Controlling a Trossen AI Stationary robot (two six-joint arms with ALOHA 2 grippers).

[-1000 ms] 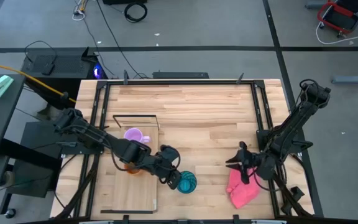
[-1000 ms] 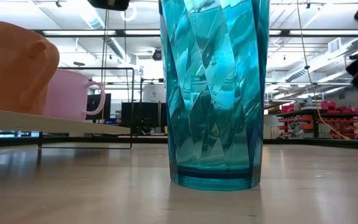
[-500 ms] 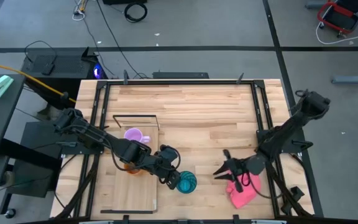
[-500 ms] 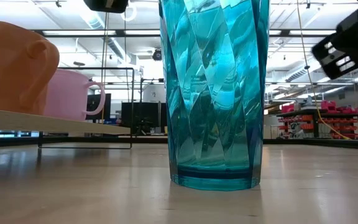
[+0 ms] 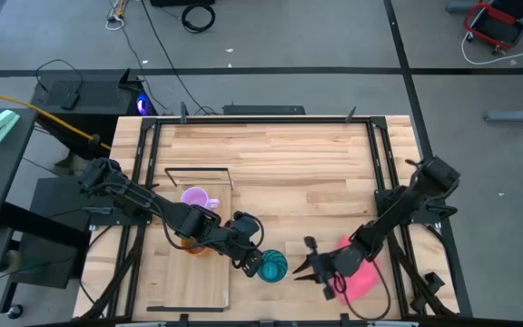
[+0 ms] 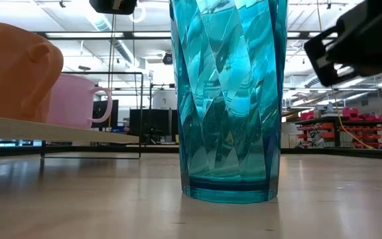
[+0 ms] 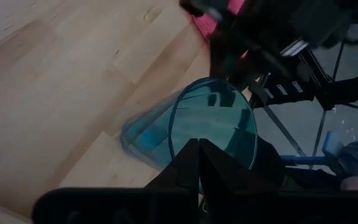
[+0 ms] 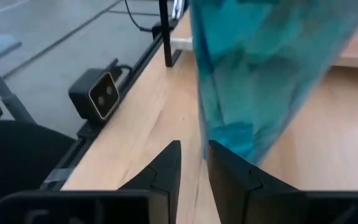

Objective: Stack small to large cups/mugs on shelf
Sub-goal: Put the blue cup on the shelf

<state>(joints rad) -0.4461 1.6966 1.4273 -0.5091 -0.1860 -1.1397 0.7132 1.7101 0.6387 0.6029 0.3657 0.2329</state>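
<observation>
Swings in from over the pink cloth, right hand now just beside the teal cup, fingers spread. Left hand clenched empty above the cup's rim, cup upright on the counter beside the shelf.

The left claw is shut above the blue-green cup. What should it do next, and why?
Probably open and grip the teal cup: the left gripper is shut but empty, and the cup stands on the table, off the shelf.
</observation>
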